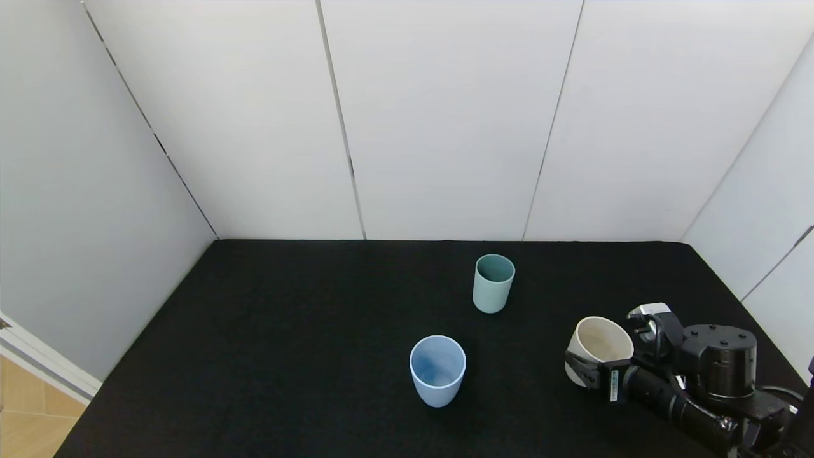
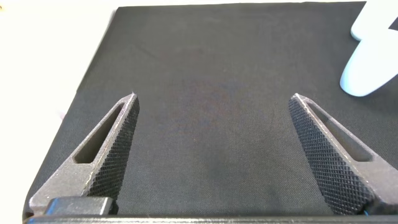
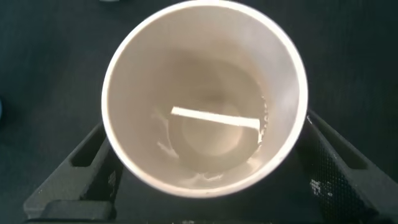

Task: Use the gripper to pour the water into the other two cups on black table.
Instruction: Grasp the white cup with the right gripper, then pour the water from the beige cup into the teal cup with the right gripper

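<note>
With the right gripper [image 1: 594, 362] open around the cream cup [image 1: 598, 348] at the bench's [image 1: 286, 331] right side, the robot should grip and lift it level before tilting over the blue cup [image 1: 437, 370] or teal cup [image 1: 493, 283]; the left gripper [image 2: 211, 155] hangs spread.

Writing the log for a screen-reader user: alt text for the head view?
The right gripper is open around a cream cup at the right of the black table. A light blue cup stands upright near the centre, a teal-green cup upright behind it; white panels enclose the table.
</note>
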{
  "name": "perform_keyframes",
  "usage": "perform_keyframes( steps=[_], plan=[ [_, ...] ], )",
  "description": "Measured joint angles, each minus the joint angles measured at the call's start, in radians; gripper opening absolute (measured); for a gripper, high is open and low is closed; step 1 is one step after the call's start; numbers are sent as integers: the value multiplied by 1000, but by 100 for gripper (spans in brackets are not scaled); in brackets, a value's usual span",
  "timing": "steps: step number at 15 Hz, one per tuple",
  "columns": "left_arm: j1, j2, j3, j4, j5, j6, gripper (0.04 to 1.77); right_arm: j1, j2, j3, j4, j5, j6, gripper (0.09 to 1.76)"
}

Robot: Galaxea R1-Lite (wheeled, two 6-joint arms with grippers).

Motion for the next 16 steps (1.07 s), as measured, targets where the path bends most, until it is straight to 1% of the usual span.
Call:
perform_keyframes(
  steps=[4, 5, 6, 7, 12, 16],
  plan=[
    [0, 0, 0, 0, 0, 0, 172, -2, 21, -9, -24, 0, -1, 171],
    [0, 0, 0, 0, 0, 0, 172, -3, 24, -10, -25, 0, -1, 160],
    [0, 0, 0, 0, 0, 0, 172, -3, 27, -10, -27, 0, -2, 141],
    [0, 0, 0, 0, 0, 0, 172, -4, 29, -10, -32, 0, -2, 132],
    [0, 0, 0, 0, 0, 0, 172, -7, 29, -10, -46, 0, -4, 128],
    [0, 0, 0, 0, 0, 0, 172, -24, 5, -23, -37, 0, -55, 128]
  ],
)
